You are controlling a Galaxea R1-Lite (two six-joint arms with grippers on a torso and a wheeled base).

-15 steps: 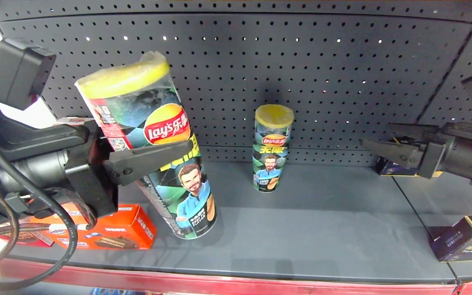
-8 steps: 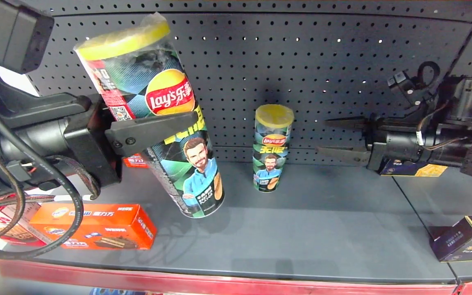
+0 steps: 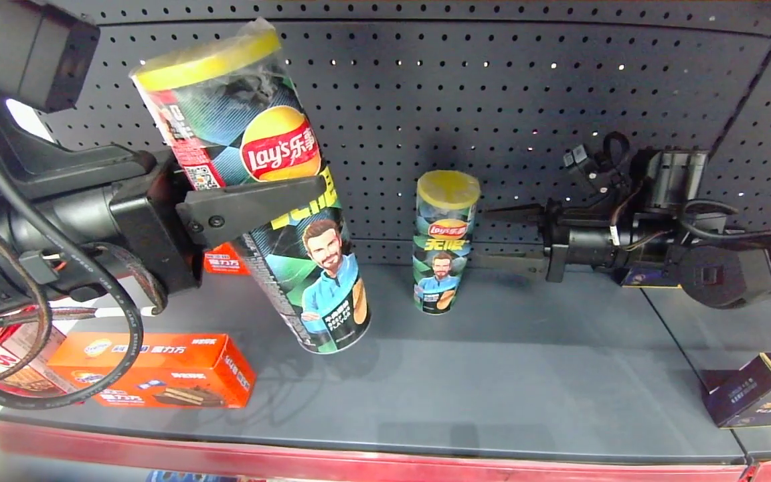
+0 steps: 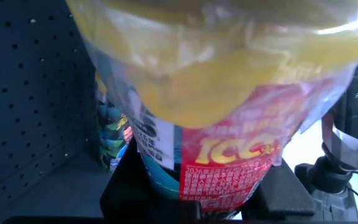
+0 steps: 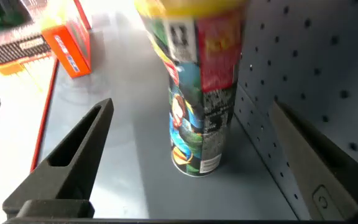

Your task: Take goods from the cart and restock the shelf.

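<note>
A tall chips can (image 3: pixel 262 181) with a yellow lid hangs tilted above the grey shelf (image 3: pixel 526 388), and my left gripper (image 3: pixel 278 197) is shut on its middle. In the left wrist view the held chips can (image 4: pixel 229 124) looms close. A second chips can (image 3: pixel 444 242) stands upright by the pegboard back wall. My right gripper (image 3: pixel 500 239) is open and level with that standing can, its fingertips just to the can's right. In the right wrist view the standing can (image 5: pixel 197 106) rises ahead, between the two spread fingers (image 5: pixel 73 162).
An orange biscuit box (image 3: pixel 158 371) lies at the shelf's front left, with another orange box (image 3: pixel 225 260) behind the held can. Dark boxes (image 3: pixel 760 388) sit at the right. The pegboard (image 3: pixel 492 100) closes the back. A red strip (image 3: pixel 359 462) marks the front edge.
My left gripper has lifted the held can up and slightly to the right. My right gripper has travelled left along the back wall, close to the standing can.
</note>
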